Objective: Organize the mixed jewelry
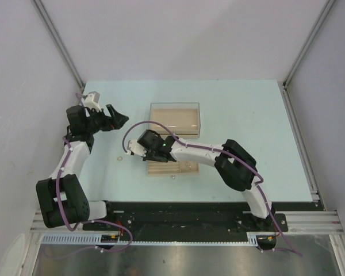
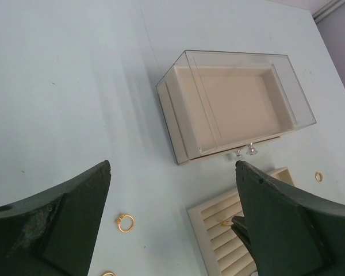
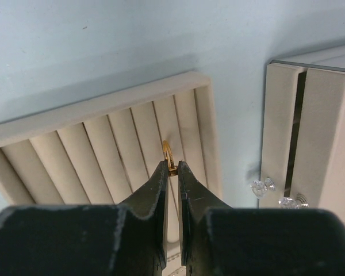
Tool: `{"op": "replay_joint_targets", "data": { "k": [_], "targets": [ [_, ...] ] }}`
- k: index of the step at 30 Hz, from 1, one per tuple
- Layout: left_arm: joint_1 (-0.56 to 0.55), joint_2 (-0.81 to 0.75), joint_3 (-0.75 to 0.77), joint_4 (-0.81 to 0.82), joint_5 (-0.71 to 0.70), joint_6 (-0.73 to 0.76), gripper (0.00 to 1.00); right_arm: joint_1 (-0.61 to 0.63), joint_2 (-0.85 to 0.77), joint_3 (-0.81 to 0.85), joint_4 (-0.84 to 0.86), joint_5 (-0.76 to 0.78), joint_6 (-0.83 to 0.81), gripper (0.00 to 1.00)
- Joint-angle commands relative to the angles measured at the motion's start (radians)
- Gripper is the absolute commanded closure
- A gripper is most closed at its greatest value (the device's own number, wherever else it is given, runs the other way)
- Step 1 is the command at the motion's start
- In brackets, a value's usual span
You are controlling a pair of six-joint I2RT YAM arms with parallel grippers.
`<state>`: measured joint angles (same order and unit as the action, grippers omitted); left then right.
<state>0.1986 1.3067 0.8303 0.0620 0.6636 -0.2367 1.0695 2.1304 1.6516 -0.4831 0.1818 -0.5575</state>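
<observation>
Right gripper [image 3: 171, 168] had a gold ring [image 3: 168, 154] pinched, right over the tray [image 3: 103, 106] slots.
Looked like the seating step: ring stood upright at a groove, so next it'd want a gentle push down, then release. Left gripper [image 2: 172, 167] hung wide open above a loose ring [image 2: 126, 222].

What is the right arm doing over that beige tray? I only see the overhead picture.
Observer: The right gripper pinches a gold ring, holding it upright at a groove of the tray.
Operator: And the left arm?
Observer: The left gripper is wide open and empty.
Operator: Any loose jewelry?
Observer: A second ring lies flat on the table below that open gripper.
</observation>
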Motion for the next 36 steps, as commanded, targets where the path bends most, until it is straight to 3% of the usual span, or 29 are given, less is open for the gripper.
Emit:
{"op": "replay_joint_targets", "data": {
  "k": [1, 36],
  "targets": [
    [0.015, -0.034, -0.01, 0.038, 0.025, -0.01, 0.06, -0.006, 0.014, 0.043, 0.032, -0.004, -0.015, 1.0],
    [0.036, -0.017, -0.023, 0.052, 0.07, -0.023, 0.06, -0.025, 0.059, 0.045, 0.031, -0.045, -0.042, 1.0]
  ]
}}
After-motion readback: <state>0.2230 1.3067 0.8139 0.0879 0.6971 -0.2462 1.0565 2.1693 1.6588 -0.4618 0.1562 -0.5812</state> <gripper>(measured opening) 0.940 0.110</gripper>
